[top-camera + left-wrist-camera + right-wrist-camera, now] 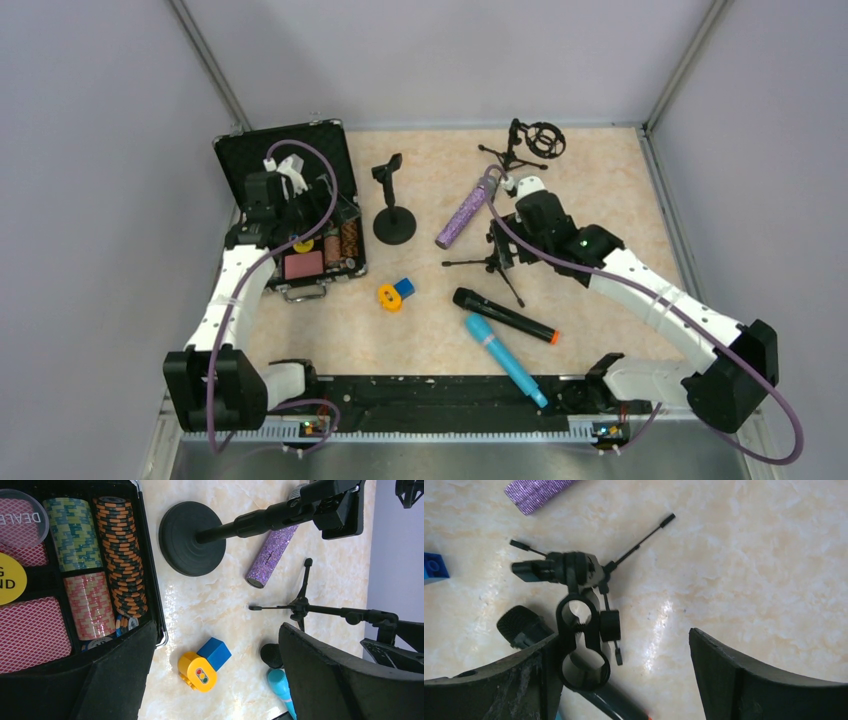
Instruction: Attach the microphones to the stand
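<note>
Right gripper (pixel 621 647): jaws spread wide, nothing clamped. It hangs low over the table (pixel 749 555), directly above the small tripod stand (pixel 574 567). The stand's double-ring clip (pixel 581 647) sits between the jaws, hard up against the inner face of one finger (pixel 499 685) and well apart from the other. Whether clip and finger actually touch cannot be settled from the wrist view.

No microphone is on any stand. The black microphone (pixel 521 627) lies on the table beneath the clip and the tip of that same finger, its grille beside the clip. The purple microphone (pixel 536 491) lies ahead of the fingertips, beyond the tripod legs. The light-blue microphone (pixel 505 360) lies behind the right gripper, toward the arm bases, next to the black one.

Left gripper (pixel 218 630): jaws fully apart, empty. One finger hangs over the edge of the open chip case (pixel 152 590). The orange-and-blue block (pixel 202 672) lies on the table below the gap between the jaws. The round-base stand (pixel 190 537) stands ahead of the fingertips, upright and unoccupied.
</note>
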Action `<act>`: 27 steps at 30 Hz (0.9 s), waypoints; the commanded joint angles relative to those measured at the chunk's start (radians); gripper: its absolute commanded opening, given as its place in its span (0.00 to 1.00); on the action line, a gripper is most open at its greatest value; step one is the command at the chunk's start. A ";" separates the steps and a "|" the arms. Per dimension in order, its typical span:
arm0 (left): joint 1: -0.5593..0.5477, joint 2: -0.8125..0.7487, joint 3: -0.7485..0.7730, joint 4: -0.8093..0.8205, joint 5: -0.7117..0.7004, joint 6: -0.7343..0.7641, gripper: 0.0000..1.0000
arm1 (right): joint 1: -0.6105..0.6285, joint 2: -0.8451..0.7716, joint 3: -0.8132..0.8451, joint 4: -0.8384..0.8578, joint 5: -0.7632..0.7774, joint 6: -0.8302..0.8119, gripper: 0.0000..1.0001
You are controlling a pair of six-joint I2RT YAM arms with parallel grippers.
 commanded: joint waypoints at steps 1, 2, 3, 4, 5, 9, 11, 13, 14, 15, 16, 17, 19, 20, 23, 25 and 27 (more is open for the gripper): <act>0.006 -0.043 0.021 0.020 0.001 0.019 0.95 | 0.012 -0.060 -0.019 -0.038 0.103 0.047 0.84; 0.007 -0.043 0.021 0.022 0.005 0.018 0.95 | 0.011 -0.069 -0.021 -0.040 0.117 0.054 0.84; 0.007 -0.043 0.020 0.024 0.007 0.018 0.95 | 0.012 -0.078 -0.026 -0.040 0.133 0.061 0.84; 0.007 -0.042 0.018 0.026 0.005 0.017 0.95 | 0.012 -0.086 -0.029 -0.040 0.151 0.073 0.84; 0.006 -0.041 0.018 0.026 0.006 0.017 0.95 | 0.011 -0.095 -0.030 -0.040 0.170 0.080 0.84; 0.008 -0.041 0.020 0.025 0.006 0.017 0.95 | 0.005 -0.108 -0.039 -0.029 0.209 0.099 0.82; 0.010 -0.043 0.018 0.028 0.011 0.016 0.95 | -0.007 -0.107 -0.047 -0.018 0.213 0.107 0.81; 0.010 -0.045 0.014 0.035 0.020 0.013 0.95 | -0.031 -0.103 -0.055 -0.005 0.202 0.119 0.81; 0.009 -0.046 0.013 0.038 0.024 0.012 0.96 | -0.054 -0.099 -0.059 0.007 0.180 0.123 0.80; 0.010 -0.046 0.012 0.039 0.025 0.012 0.96 | -0.072 -0.097 -0.062 0.018 0.156 0.127 0.80; 0.010 -0.047 0.012 0.039 0.026 0.012 0.96 | -0.092 -0.094 -0.065 0.028 0.128 0.128 0.80; 0.010 -0.046 0.012 0.040 0.028 0.012 0.96 | -0.111 -0.090 -0.064 0.035 0.099 0.128 0.80; 0.009 -0.048 0.012 0.040 0.029 0.013 0.96 | -0.132 -0.083 -0.063 0.048 0.057 0.122 0.80; 0.010 -0.050 0.012 0.041 0.029 0.013 0.96 | -0.135 -0.081 -0.062 0.054 0.046 0.119 0.80; 0.009 -0.057 0.010 0.046 0.035 0.012 0.96 | -0.135 -0.077 -0.060 0.059 0.032 0.113 0.80; 0.009 -0.061 0.006 0.053 0.038 0.012 0.96 | -0.135 -0.081 -0.063 0.065 0.019 0.114 0.80; 0.010 -0.063 0.003 0.059 0.039 0.011 0.96 | -0.135 -0.083 -0.068 0.068 0.010 0.116 0.80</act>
